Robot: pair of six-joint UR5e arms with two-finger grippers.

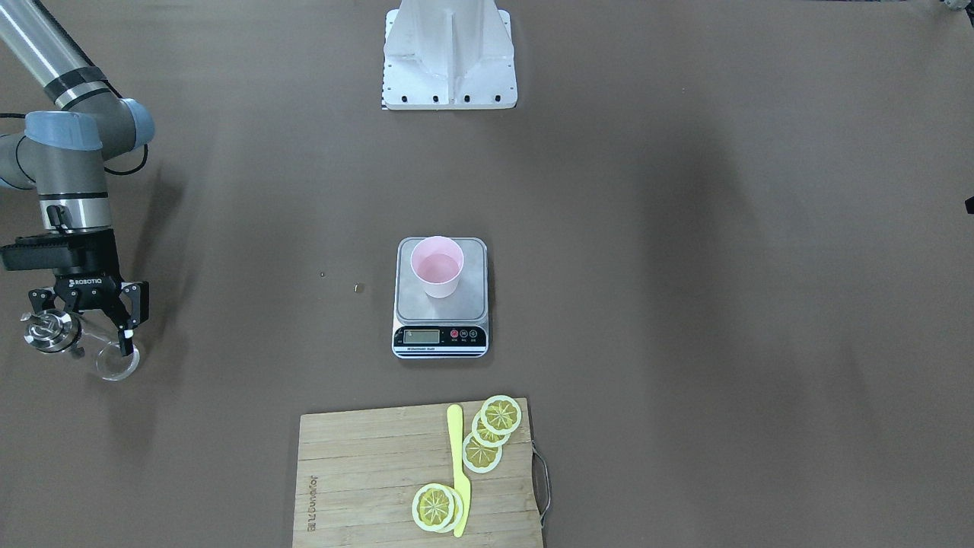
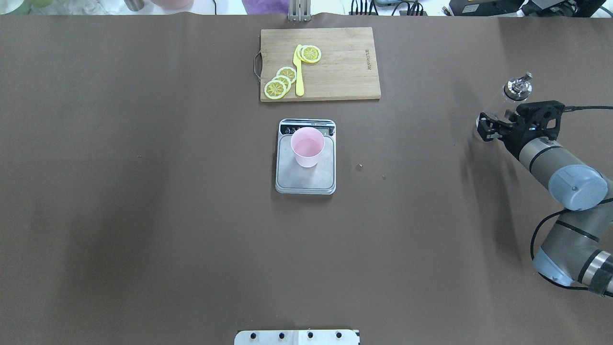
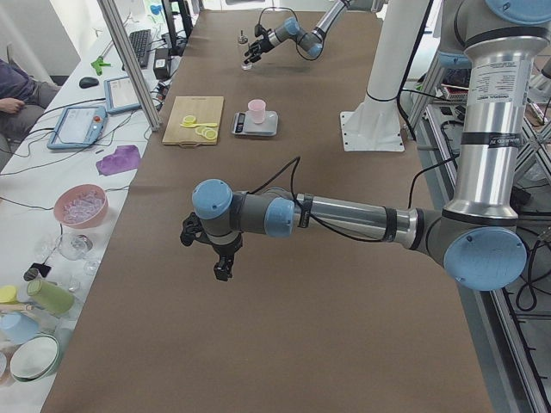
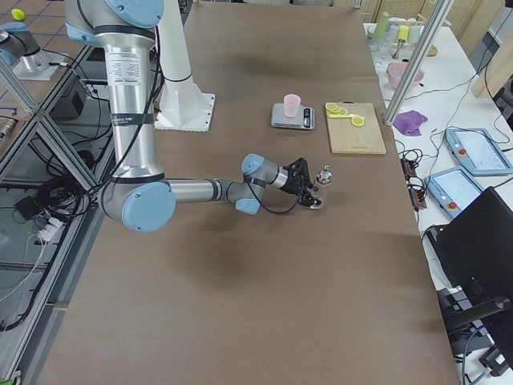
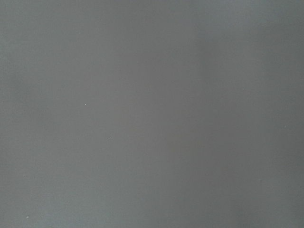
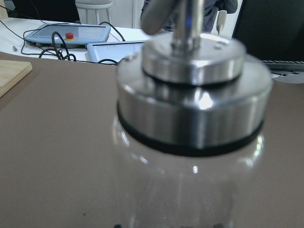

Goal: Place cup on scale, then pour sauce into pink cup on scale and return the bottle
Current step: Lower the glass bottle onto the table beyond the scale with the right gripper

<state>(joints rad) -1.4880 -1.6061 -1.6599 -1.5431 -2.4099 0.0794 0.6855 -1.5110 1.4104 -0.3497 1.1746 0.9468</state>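
Brown bench (image 2: 143, 215) under both arms. Right gripper (image 1: 82, 323) low over it, jaws spread wide to either side of the bottle (image 1: 91, 348), upright between them, silver cap filling the wrist view; contact with the glass impossible to judge. Well away from that gripper, toward the robot's left: scale (image 1: 441, 308), with pink cup (image 1: 437, 266) upright on its steel platform. Left gripper (image 3: 221, 267) hovering over bare bench, farther off still, beyond the scale; jaws wide open.

Cutting board (image 1: 365, 472), lemon slices (image 1: 501, 415), perhaps a knife (image 1: 459, 472)
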